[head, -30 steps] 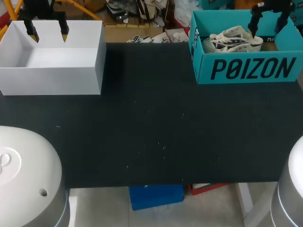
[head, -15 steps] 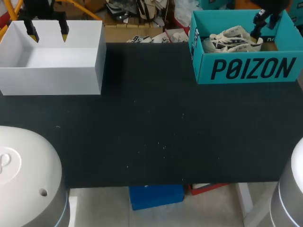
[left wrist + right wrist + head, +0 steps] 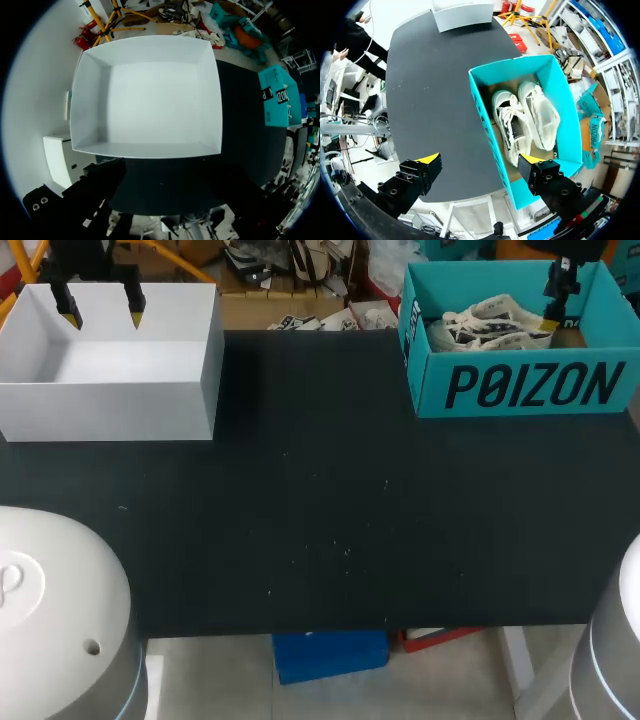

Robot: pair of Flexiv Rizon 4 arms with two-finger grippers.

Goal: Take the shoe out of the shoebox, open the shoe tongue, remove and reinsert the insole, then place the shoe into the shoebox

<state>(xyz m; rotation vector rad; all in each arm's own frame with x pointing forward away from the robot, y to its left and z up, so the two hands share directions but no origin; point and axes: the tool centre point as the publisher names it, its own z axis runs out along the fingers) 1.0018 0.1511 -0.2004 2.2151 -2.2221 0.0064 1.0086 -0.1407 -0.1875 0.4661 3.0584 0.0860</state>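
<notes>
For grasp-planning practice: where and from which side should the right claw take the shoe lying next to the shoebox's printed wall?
Grip the shoe across its laced midfoot, probably from above: the shoebox walls close off every side, the second shoe lies alongside, leaving only the top free. The open right claw hangs overhead.
</notes>
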